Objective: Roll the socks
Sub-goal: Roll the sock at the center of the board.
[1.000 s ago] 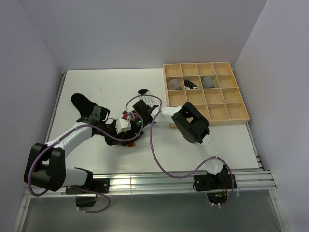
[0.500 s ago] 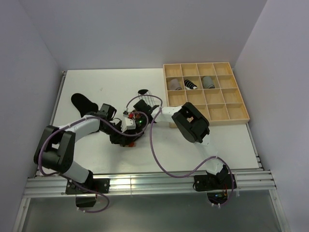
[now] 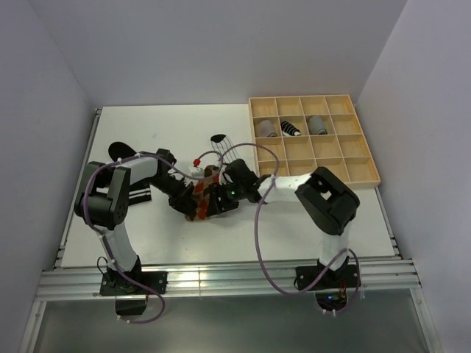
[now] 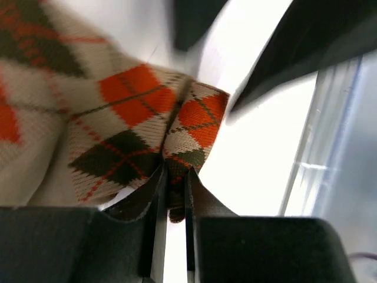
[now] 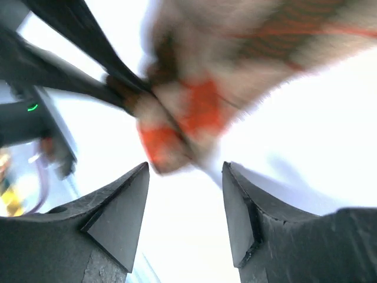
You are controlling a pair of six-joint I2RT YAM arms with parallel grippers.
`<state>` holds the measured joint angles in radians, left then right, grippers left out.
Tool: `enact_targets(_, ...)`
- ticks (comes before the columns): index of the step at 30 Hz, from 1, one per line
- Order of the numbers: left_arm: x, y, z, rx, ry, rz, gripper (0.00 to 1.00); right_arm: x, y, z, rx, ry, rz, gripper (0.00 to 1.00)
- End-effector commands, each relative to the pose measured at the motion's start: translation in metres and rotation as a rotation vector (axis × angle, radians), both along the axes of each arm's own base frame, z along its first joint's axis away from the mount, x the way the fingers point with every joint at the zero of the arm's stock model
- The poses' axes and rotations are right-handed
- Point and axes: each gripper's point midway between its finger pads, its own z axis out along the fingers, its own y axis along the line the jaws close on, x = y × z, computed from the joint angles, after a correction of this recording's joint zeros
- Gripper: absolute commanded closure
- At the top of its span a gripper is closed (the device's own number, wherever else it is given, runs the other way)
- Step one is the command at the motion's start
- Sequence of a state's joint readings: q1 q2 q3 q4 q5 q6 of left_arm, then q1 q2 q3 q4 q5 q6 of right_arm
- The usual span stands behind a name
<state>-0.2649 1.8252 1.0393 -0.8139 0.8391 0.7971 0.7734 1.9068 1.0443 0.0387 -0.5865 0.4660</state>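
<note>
Pinching one argyle sock [image 4: 141, 118], our left gripper [image 4: 175, 177] is clamped on its edge — our right gripper [image 5: 185, 171] gapes empty; three rolled socks [image 3: 292, 128] sit in the wooden tray [image 3: 357, 170].

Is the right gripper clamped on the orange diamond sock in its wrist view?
No, the right gripper stands open, and the orange diamond sock lies just ahead of its fingertips, not pinched between them.

I count three rolled socks [image 3: 266, 129] [image 3: 291, 128] [image 3: 317, 124] in one tray [image 3: 359, 169], and three loose on the bench [image 3: 162, 121]: one argyle sock [image 4: 141, 94], one black sock [image 3: 120, 151], one white sock [image 3: 218, 138].
</note>
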Motion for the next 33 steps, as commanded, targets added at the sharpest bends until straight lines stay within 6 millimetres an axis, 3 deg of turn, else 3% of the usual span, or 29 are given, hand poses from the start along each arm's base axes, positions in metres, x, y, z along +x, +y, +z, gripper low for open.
enact_targets(1, -0.010, 0.025, -0.001, 0.064, 0.192, 0.069, 1.00, 0.033, -0.025, -0.005, -0.055, -0.180, -0.233, 0.40)
enact_targets(2, -0.009, 0.026, -0.002, 0.072, 0.217, 0.078, 1.00, 0.035, -0.024, 0.007, -0.024, -0.215, -0.250, 0.40)
enact_targets(3, -0.006, 0.026, -0.003, 0.072, 0.234, 0.083, 1.00, 0.030, -0.031, 0.000, -0.042, -0.224, -0.269, 0.40)
enact_targets(4, -0.005, 0.028, -0.003, 0.086, 0.267, 0.119, 1.00, 0.029, -0.031, 0.009, -0.020, -0.252, -0.283, 0.40)
enact_targets(8, -0.001, 0.034, -0.005, 0.178, 0.331, 0.178, 1.00, 0.024, -0.040, 0.009, -0.086, -0.394, -0.322, 0.41)
enact_targets(9, 0.001, 0.035, -0.003, 0.192, 0.341, 0.190, 1.00, 0.015, -0.033, 0.010, -0.095, -0.429, -0.298, 0.41)
enact_targets(10, 0.001, 0.036, -0.001, 0.206, 0.362, 0.201, 1.00, 0.018, -0.035, 0.012, -0.128, -0.492, -0.304, 0.41)
enact_targets(16, 0.008, 0.039, 0.008, 0.305, 0.462, 0.258, 1.00, -0.004, 0.000, 0.030, -0.127, -0.692, -0.165, 0.40)
enact_targets(23, 0.007, 0.040, -0.003, 0.416, 0.523, 0.289, 1.00, -0.018, 0.041, 0.050, -0.134, -0.889, -0.013, 0.39)
enact_targets(33, 0.016, 0.036, 0.001, 0.492, 0.540, 0.318, 1.00, -0.021, 0.072, 0.041, -0.207, -1.009, 0.184, 0.36)
